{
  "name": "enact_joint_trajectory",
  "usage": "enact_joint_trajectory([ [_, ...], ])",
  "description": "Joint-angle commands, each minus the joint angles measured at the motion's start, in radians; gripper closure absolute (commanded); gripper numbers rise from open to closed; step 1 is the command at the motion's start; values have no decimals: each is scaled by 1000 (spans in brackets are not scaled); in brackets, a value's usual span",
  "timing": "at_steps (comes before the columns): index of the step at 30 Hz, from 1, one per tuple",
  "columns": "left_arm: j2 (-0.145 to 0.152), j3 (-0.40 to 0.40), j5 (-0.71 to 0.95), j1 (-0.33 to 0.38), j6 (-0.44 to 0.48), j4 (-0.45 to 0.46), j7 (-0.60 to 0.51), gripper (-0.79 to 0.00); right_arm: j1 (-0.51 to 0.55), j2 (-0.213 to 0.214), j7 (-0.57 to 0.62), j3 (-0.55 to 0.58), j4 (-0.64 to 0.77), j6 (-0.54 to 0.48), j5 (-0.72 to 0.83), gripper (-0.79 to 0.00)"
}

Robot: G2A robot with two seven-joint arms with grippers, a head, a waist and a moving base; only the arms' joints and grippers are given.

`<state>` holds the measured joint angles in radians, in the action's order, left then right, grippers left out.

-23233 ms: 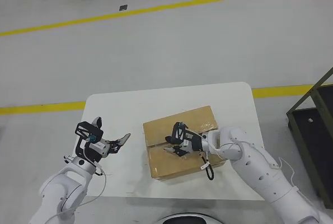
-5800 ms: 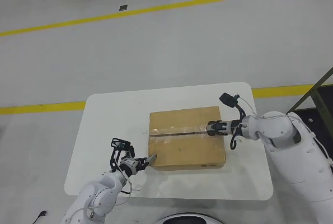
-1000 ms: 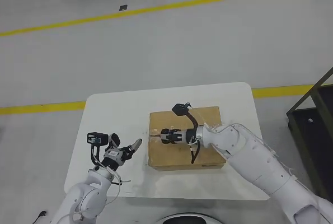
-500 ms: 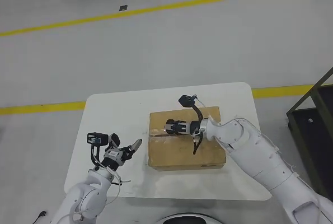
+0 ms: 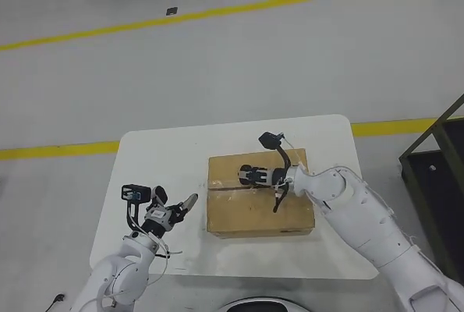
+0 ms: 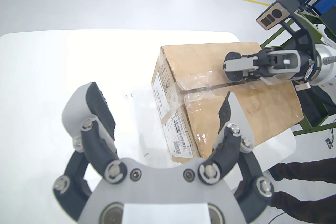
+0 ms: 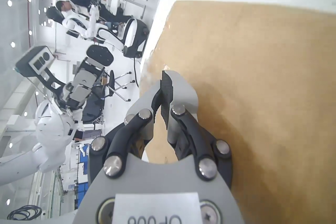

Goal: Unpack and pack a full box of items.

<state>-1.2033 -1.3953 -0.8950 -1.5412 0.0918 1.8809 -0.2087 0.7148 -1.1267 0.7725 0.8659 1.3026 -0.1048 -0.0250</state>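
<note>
box (image 5: 256, 212) sat taped shut on counter (image 5: 150, 156) | right tool (image 6: 229, 69) pressed together, tip at the tape (image 6: 199, 79) seam, seemingly pinching nothing | left tool (image 6: 160, 91) spread, near box, apart | risk: tip could skid off slick tape and shove the unbraced box

Grey floor (image 5: 216, 70) w/ yellow lines (image 5: 44, 150).

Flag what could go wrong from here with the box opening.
1. The right gripper, shut, lies on the clear tape over the top seam of the cardboard box; pressing or dragging may shove the box instead of parting tape.
2. The left gripper is open, apart from the box, over the table, so nothing braces it.
</note>
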Motion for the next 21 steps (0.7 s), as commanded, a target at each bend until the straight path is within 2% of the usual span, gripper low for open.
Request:
enact_joint_trajectory([
  [1,0,0,0,0,0,0,0,-785,30,17,16,52,27,8,-5,0],
  [8,0,0,0,0,0,0,0,-785,151,58,68,149,92,53,-71,0],
  [15,0,0,0,0,0,0,0,-785,178,68,56,196,132,51,-77,0],
  [21,0,0,0,0,0,0,0,-785,231,96,60,333,226,67,-70,0],
])
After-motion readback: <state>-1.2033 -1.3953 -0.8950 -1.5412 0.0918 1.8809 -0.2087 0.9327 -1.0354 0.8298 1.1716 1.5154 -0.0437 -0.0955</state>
